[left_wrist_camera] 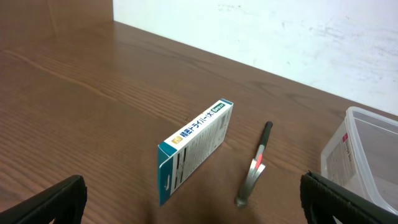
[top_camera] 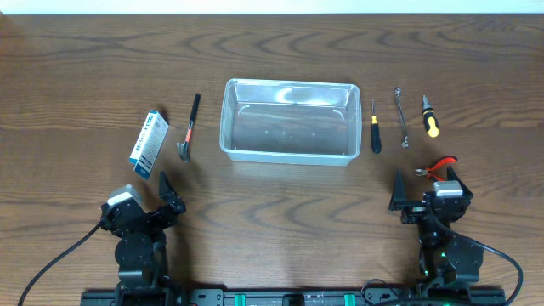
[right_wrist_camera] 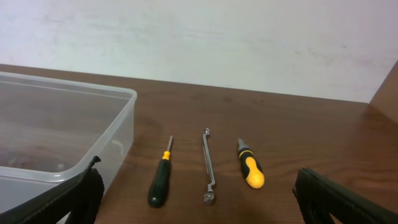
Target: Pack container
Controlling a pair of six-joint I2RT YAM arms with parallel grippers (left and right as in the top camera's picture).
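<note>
The clear plastic container stands empty at the table's middle. It also shows in the left wrist view and the right wrist view. My left gripper is open and empty, near the front left, short of a small hammer and a blue-and-white box. In the left wrist view my left gripper faces the box and the hammer. My right gripper is open and empty, at the front right. In its wrist view my right gripper faces the hand tools.
Right of the container lie a black screwdriver, a thin wrench and a yellow-handled screwdriver. Red-handled pliers lie just beside my right gripper.
</note>
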